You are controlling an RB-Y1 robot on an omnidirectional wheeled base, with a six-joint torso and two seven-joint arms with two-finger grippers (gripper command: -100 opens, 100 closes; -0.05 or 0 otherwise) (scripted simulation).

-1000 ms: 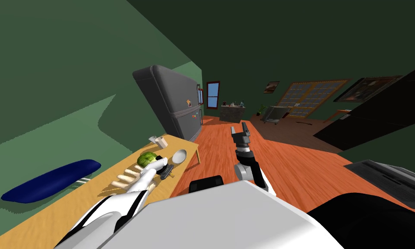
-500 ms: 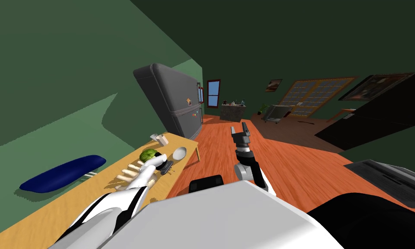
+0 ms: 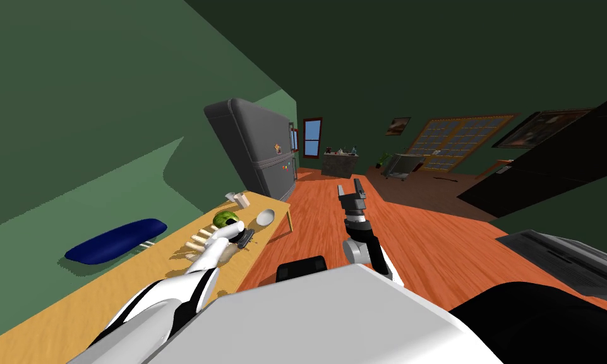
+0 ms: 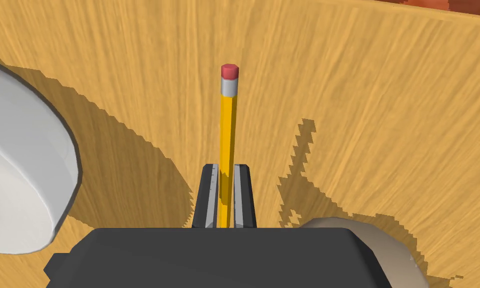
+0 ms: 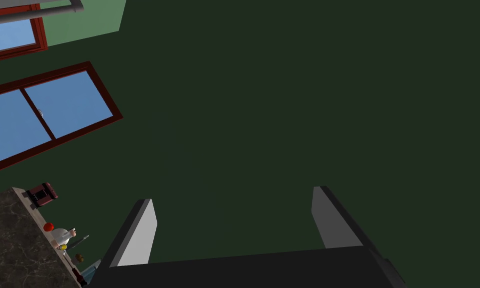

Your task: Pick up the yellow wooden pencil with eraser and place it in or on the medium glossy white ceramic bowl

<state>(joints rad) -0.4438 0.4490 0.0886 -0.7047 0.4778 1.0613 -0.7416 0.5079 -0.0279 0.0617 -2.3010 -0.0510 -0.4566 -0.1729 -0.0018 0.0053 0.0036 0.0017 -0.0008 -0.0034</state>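
**Left gripper** (image 4: 227,167): fingers pinching the yellow pencil (image 4: 227,120) from both sides, low on its shaft. In the head view this gripper sits left of the frame's centre, above the wooden table (image 3: 106,284).

**Yellow pencil**: held in the left gripper. It runs straight out past the fingertips, with a silver band and a red eraser at the far end. Whether it touches the table cannot be told.

**White bowl** (image 4: 24,190): on the table, just beside the left gripper and apart from the pencil. In the head view it lies just beyond that gripper, towards the table's far end.

**Pale rounded thing** (image 4: 368,240): at the gripper's other side, close to its dark body. Its kind cannot be told.

**Green round vegetable** (image 3: 226,220): on the table, just left of the left gripper.

**Row of pale sticks** (image 3: 198,240): on the table, beside the left forearm.

**Dark blue oblong** (image 3: 115,240): left of the frame, by the green wall.

**Grey fridge** (image 3: 251,148): upper middle, beyond the table's far end.

**Right gripper** (image 3: 351,189): middle of the frame, raised above the orange floor (image 3: 422,240). Its fingers are spread, with nothing between them.
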